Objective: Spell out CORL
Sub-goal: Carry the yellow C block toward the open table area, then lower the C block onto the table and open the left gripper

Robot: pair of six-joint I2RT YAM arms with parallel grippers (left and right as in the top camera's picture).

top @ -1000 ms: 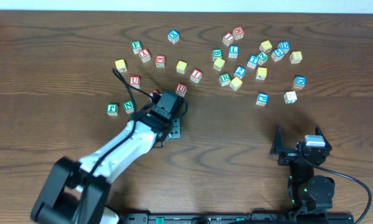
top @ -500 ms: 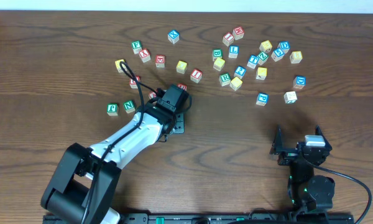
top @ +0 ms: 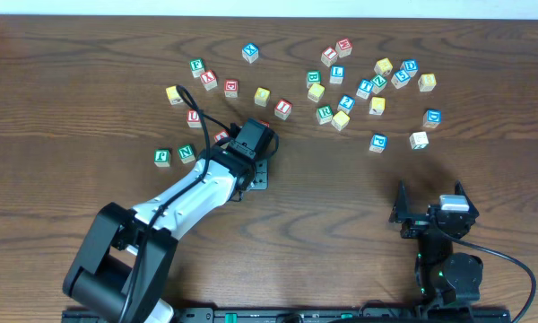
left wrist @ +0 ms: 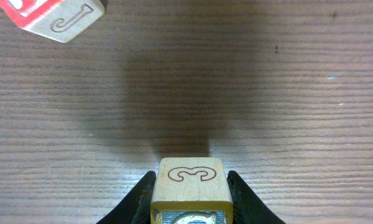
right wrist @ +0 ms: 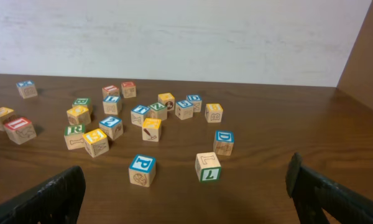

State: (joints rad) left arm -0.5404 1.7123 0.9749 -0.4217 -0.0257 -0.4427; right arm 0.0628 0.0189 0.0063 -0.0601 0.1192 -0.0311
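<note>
left wrist view: your left gripper (left wrist: 190,194) is clenching a wooden cube (left wrist: 189,177) and edging toward frame centre, likely starting the row; right gripper (top: 429,199) is gaping.

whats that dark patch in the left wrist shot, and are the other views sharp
Left wrist: a soft shadow on the table ahead of the held cube, which is sharp; the corner block is cropped. Right wrist: scattered blocks crisp, wall bright but not blown out. Overhead: even light, no glare, letters small.
</note>
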